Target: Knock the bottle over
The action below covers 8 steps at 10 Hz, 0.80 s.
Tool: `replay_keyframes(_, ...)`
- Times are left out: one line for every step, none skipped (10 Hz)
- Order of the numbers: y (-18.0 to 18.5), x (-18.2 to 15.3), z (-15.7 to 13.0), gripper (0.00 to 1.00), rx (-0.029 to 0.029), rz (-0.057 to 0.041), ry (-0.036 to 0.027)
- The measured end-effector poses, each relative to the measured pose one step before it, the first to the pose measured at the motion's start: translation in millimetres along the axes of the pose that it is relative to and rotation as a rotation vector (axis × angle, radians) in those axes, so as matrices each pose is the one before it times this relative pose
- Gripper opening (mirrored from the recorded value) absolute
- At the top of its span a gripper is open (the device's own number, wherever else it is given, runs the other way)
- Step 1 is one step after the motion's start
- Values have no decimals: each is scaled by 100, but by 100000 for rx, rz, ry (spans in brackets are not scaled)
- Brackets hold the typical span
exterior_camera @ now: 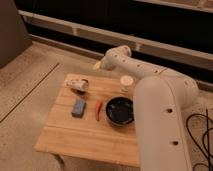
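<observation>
The bottle [76, 83], whitish and slim, lies on its side at the back left of the wooden table [85, 137], a black object behind its right end. My gripper [97, 65] hangs at the end of the white arm [150, 90], just above and to the right of the bottle, over the table's back edge and apart from the bottle. The short cream cup [126, 83] stands upright at the back right, under the arm.
A blue sponge [78, 107] lies in front of the bottle. Beside it is a slim red object [98, 110], then a black bowl [120, 111]. The arm's large white body covers the table's right side. A dark wall with ledges runs behind.
</observation>
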Motion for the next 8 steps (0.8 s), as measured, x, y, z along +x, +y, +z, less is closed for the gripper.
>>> replay_keyframes(292,111,134,65,-366,65,298)
replay_keyframes(-276,-91,-119,65,343,-15,-268)
replay_keyframes(-197,-4,-53,65,169,133,-54)
replay_keyframes(263,19,92,65,-165,-266,100)
replay_keyframes(-2,-7,-12,65,-16,25,-13)
replay_keyframes(-198,-25,-77,65,126,200,-99)
replay_keyframes(9,25,27,65,2,-22,51)
replay_keyframes(194,13,65,65,-130,-184,73)
